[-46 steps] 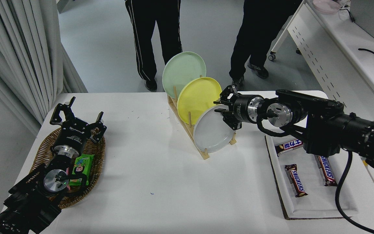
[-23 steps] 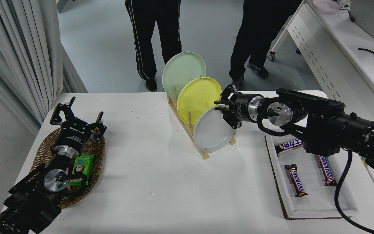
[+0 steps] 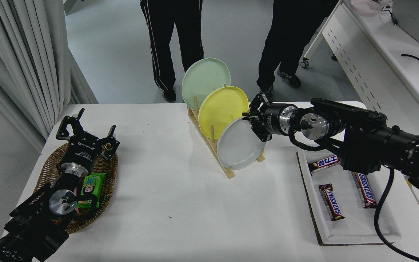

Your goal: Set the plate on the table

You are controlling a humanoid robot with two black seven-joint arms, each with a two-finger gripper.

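Grasp step: right hand (image 3: 254, 122) clamped on the grey plate's (image 3: 239, 145) upper-right rim, near the tabletop's (image 3: 166, 189) far edge. Next: lift clear of the wooden rack (image 3: 216, 156).

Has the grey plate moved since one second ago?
Yes. The grey plate, gripped at its rim by the right pincer, has shifted slightly in the wooden rack.
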